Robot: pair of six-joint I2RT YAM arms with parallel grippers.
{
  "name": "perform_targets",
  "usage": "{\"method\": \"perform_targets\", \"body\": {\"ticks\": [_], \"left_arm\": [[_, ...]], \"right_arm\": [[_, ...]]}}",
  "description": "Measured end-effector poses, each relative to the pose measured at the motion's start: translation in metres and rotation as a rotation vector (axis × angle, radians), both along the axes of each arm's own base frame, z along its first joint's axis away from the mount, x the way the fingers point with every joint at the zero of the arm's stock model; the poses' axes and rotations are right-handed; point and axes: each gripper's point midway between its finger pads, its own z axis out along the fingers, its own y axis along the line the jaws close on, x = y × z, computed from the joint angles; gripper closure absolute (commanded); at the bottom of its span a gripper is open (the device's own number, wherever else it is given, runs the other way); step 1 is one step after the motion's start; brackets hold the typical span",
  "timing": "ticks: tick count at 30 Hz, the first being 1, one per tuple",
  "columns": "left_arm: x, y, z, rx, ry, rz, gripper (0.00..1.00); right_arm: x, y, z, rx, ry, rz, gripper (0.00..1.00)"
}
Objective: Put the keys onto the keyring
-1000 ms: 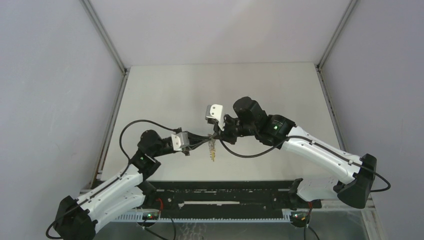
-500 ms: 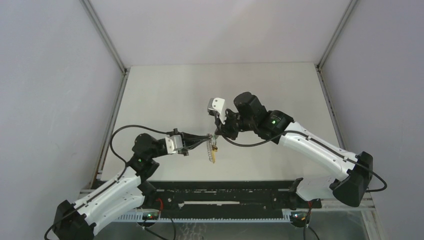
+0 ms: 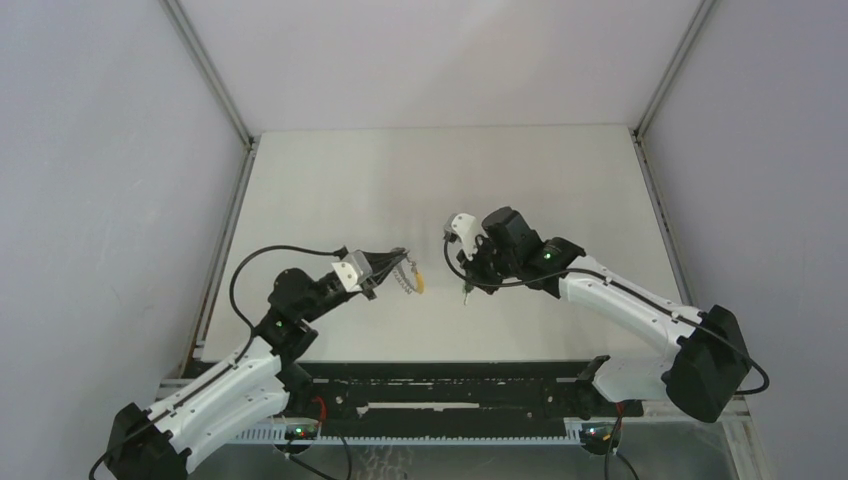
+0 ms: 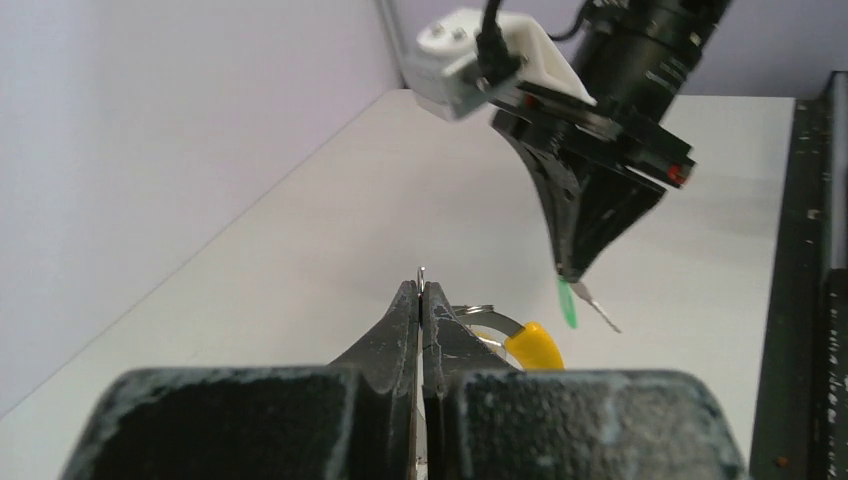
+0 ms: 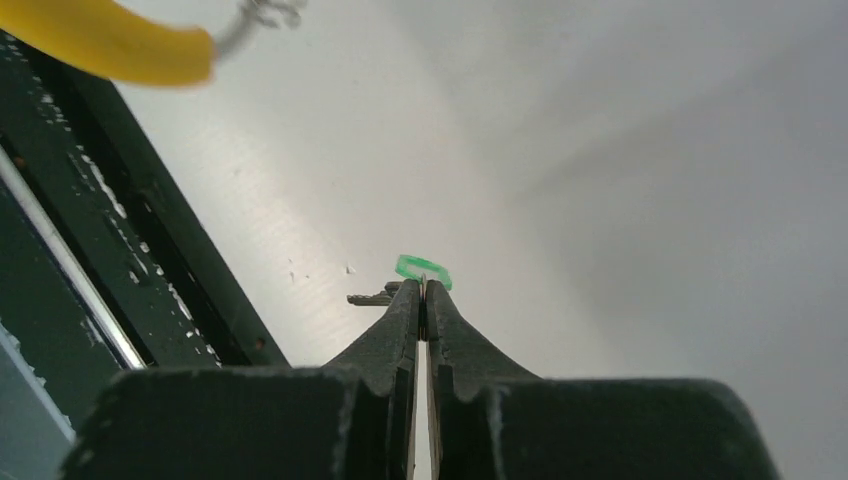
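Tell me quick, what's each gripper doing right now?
Left gripper: shut on the keyring, its yellow part hanging down.
Right gripper: shut on the green key.

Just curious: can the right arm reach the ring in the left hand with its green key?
Probably yes: only open air lies between the green key in the right hand and the keyring pinched in the left hand.

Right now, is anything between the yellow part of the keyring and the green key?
No. In the top view, only bare table shows between the yellow part of the keyring and the green key; the two are apart.
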Motion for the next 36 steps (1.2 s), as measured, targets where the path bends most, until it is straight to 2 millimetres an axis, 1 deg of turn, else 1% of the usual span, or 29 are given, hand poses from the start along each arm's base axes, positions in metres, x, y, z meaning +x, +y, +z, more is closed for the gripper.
{"method": "perform_targets", "body": {"ticks": [4,7,14,17,19,23,26,27,31,36], "left_arm": [[0.009,0.006,0.000,-0.008,0.007,0.061,1.00],[0.012,0.008,0.001,-0.011,0.010,0.084,1.00],[0.015,0.010,0.001,-0.013,0.012,0.103,1.00],[0.016,0.011,0.001,-0.014,0.013,0.110,1.00],[0.017,0.012,0.001,-0.015,0.013,0.114,1.00],[0.017,0.012,0.001,-0.016,0.012,0.119,1.00],[0.017,0.012,0.001,-0.017,0.012,0.119,1.00],[0.017,0.012,0.001,-0.017,0.011,0.119,1.00],[0.018,0.012,0.001,-0.016,0.012,0.119,1.00],[0.018,0.011,-0.001,-0.012,0.017,0.119,1.00]], "right_arm": [[0.001,-0.019,-0.026,-0.067,0.068,-0.101,1.00],[0.007,-0.023,-0.044,-0.112,0.101,-0.149,1.00],[0.028,-0.025,-0.106,-0.218,0.175,-0.229,1.00],[0.041,-0.021,-0.123,-0.222,0.160,-0.253,1.00],[0.051,-0.016,-0.128,-0.207,0.135,-0.265,1.00],[0.071,-0.005,-0.129,-0.163,0.073,-0.288,1.00],[0.080,-0.002,-0.132,-0.150,0.052,-0.302,0.90],[0.082,-0.002,-0.132,-0.147,0.048,-0.307,0.85],[0.083,-0.003,-0.132,-0.148,0.046,-0.315,0.80],[0.079,-0.004,-0.133,-0.153,0.065,-0.314,0.78]]}}
